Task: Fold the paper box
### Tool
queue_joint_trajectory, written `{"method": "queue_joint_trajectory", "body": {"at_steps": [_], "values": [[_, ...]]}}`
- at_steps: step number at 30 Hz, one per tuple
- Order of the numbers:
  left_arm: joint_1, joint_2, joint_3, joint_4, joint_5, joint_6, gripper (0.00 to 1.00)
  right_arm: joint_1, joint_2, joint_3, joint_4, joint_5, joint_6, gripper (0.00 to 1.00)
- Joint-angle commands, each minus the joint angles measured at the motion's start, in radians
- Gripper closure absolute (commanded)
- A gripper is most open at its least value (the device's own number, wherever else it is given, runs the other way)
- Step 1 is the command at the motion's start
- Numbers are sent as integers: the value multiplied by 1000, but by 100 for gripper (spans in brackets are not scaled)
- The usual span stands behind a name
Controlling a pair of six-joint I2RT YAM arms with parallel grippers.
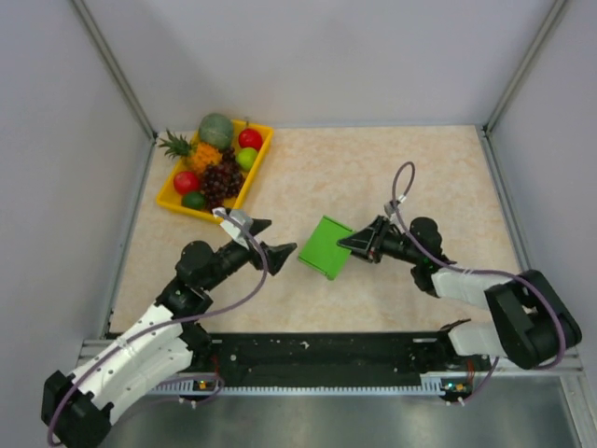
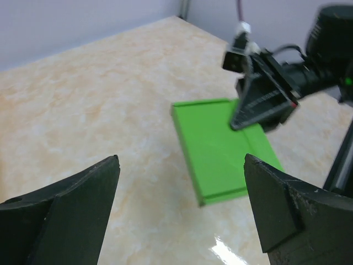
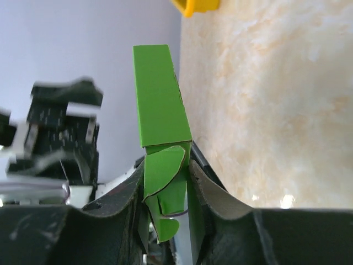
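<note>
Starting with the top view, the green paper box [image 1: 326, 247] is seen as a flattened rectangle near the middle of the beige marbled table [image 1: 420, 168]; its right edge is gripped by the right gripper [image 1: 347, 243]. The left gripper [image 1: 280, 236] is held just left of the box, apart from it, with its jaws spread wide. A yellow fruit tray [image 1: 168, 198] is set well apart at the far left. In the left wrist view, the two dark fingers [image 2: 77, 210] are shown far apart, the box lies untouched beyond them, and the right gripper is fixed on its far edge. In the right wrist view, the box is clamped between narrowed jaws, with a curved flap [image 3: 162, 168] caught in the grip
</note>
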Motion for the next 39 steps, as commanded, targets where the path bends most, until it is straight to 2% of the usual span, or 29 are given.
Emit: {"method": "queue_joint_trajectory", "body": {"at_steps": [1, 2, 4, 5, 6, 7, 8, 10, 11, 13, 19, 21, 23, 27, 39], "values": [[-225, -19, 37, -107, -251, 318, 1, -86, -206, 145, -579, 48, -119, 76], [-291, 4, 62, -132, -267, 396, 1, -129, -229, 168, -732, 60, -159, 76], [-343, 47, 152, -216, -282, 471, 6, -172, -252, 220, -830, 37, -166, 77], [-409, 59, 184, -244, -287, 558, 8, -201, -259, 237, -906, 16, -169, 78], [-450, 73, 236, -286, -335, 612, 9, -206, -259, 272, -922, 5, -169, 79], [-545, 96, 256, -298, -404, 667, 12, -210, -256, 289, -958, -9, -164, 79], [-592, 113, 270, -301, -446, 794, 12, -210, -250, 313, -978, -32, -148, 79], [-715, 194, 270, -281, -570, 940, 11, -210, -251, 338, -1001, -50, -112, 78], [-751, 231, 284, -281, -636, 1071, 9, -210, -260, 353, -1002, -55, -98, 78], [-803, 327, 287, -246, -695, 1169, 8, -210, -279, 369, -1028, -48, -74, 78], [-811, 444, 235, -4, -705, 1310, 12, -210, -364, 380, -1077, 0, -17, 78], [-811, 480, 231, 69, -762, 1361, 13, -210, -386, 378, -1081, 2, -8, 78], [-811, 529, 244, 139, -771, 1383, 18, -210, -397, 378, -1094, 0, 0, 78], [-811, 589, 260, 248, -771, 1399, 34, -210, -417, 375, -1102, 17, 14, 78], [-798, 690, 286, 337, -748, 1418, 49, -207, -440, 363, -1107, 20, 47, 78]]}}
